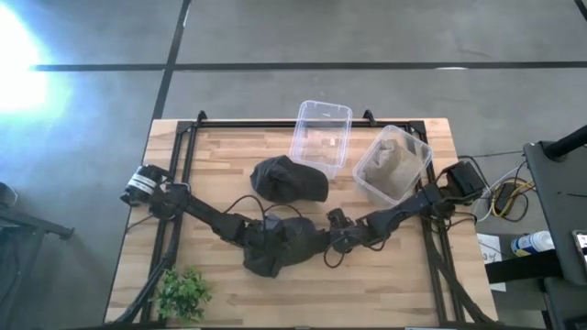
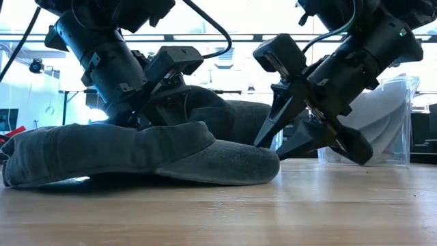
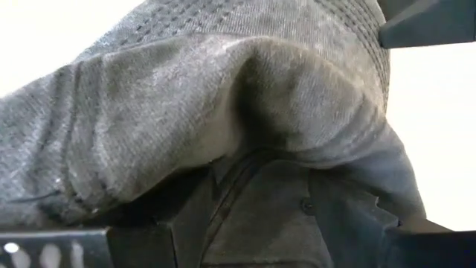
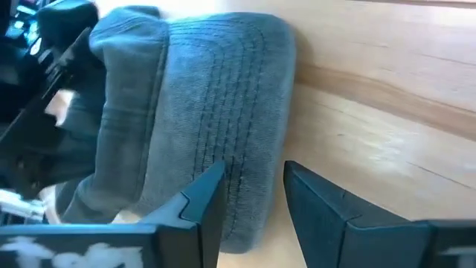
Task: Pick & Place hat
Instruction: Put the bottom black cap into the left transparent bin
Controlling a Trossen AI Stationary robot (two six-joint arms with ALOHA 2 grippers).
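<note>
- Table (image 1: 229, 293): wooden top, both arms reaching to its near centre.
- Two clear bins at 1 o'clock; right bin (image 1: 417, 151) holds tan material, left bin (image 1: 321, 133) looks bare.
- Second dark hat (image 1: 289, 179) at 12 o'clock of the near one.
- Hat (image 1: 280, 246): grey cap, flat on table, near centre.
- Left gripper (image 1: 268, 240): buried in the hat's crown, fingers part open on fabric.
- Right gripper (image 4: 253, 201): at 3 o'clock of the hat, fingers parted at the brim edge.
- Plant (image 1: 182, 293) at 7 o'clock.

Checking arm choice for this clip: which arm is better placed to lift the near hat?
Left. The left gripper is already down on the near hat, cloth filling its wrist view. The right gripper is beside the brim, jaws open.
</note>
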